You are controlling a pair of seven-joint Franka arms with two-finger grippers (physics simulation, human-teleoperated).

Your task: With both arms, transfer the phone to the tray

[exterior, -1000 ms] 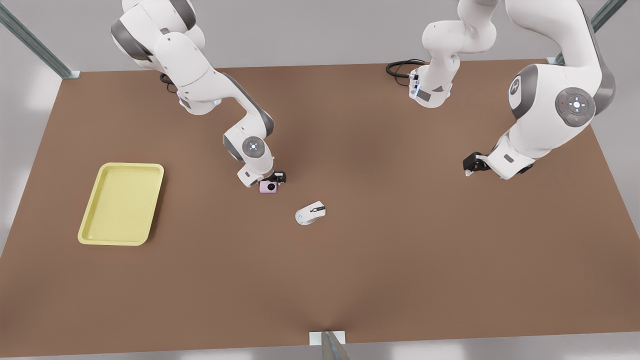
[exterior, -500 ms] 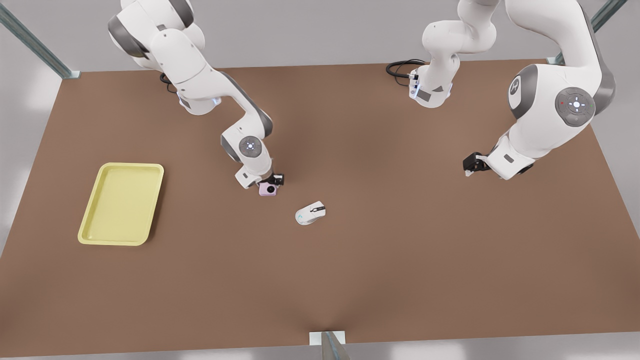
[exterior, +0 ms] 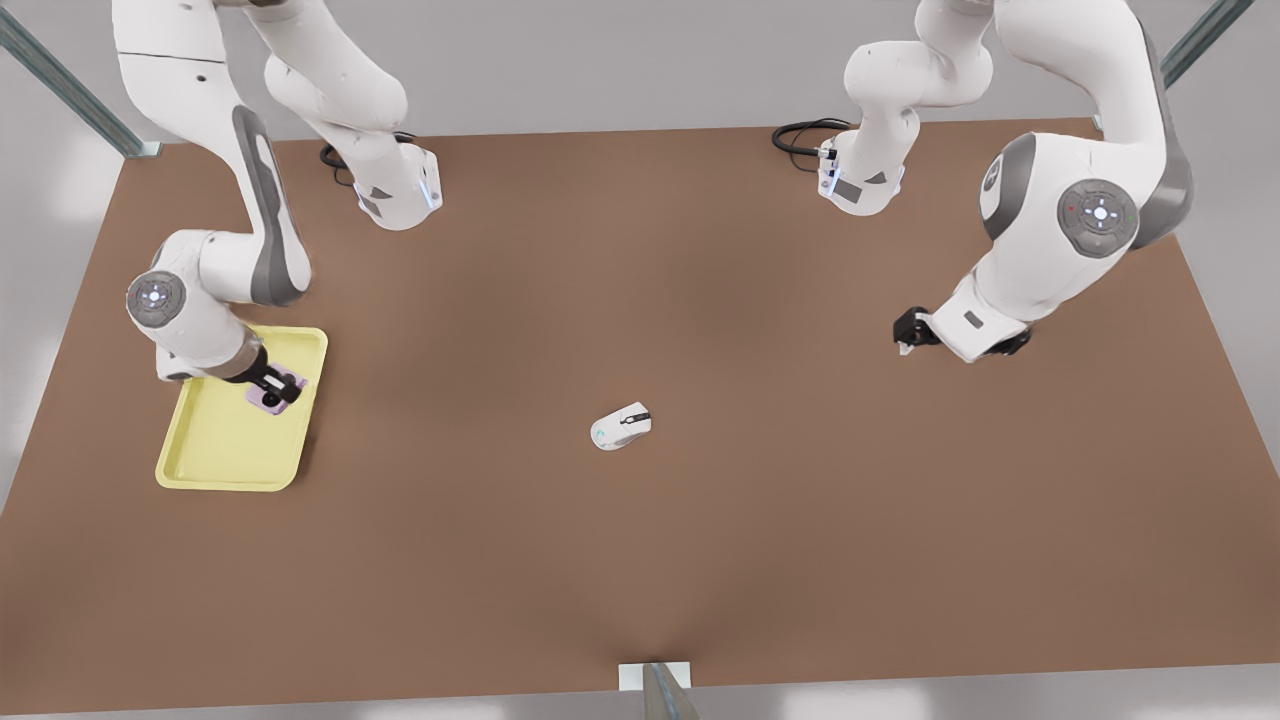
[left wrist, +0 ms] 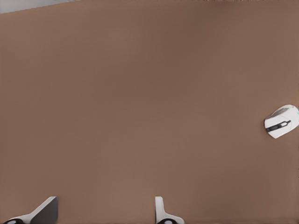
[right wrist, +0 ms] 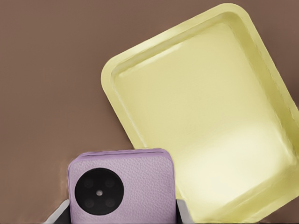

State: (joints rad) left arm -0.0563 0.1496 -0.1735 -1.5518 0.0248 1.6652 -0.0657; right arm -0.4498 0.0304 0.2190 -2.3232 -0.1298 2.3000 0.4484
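The lilac phone [exterior: 283,388] hangs over the far right corner of the pale yellow tray [exterior: 225,450] at the front view's left. My right gripper [exterior: 270,386] is shut on it. In the right wrist view the phone [right wrist: 135,186] shows its round black camera patch, with a finger [right wrist: 58,214] at each side and the tray [right wrist: 205,116] below it. My left gripper [exterior: 905,335] waits above the table at the front view's right. Its fingers [left wrist: 44,212] stand open around nothing.
A white computer mouse [exterior: 621,426] lies near the table's middle; it also shows in the left wrist view [left wrist: 281,122]. A black cable [exterior: 800,135] coils by the far arm base. Metal posts stand at the table's corners and front edge.
The right arm has swung from the table's middle to the tray, carrying the phone with it. The left arm has shifted a little toward the front view's left.
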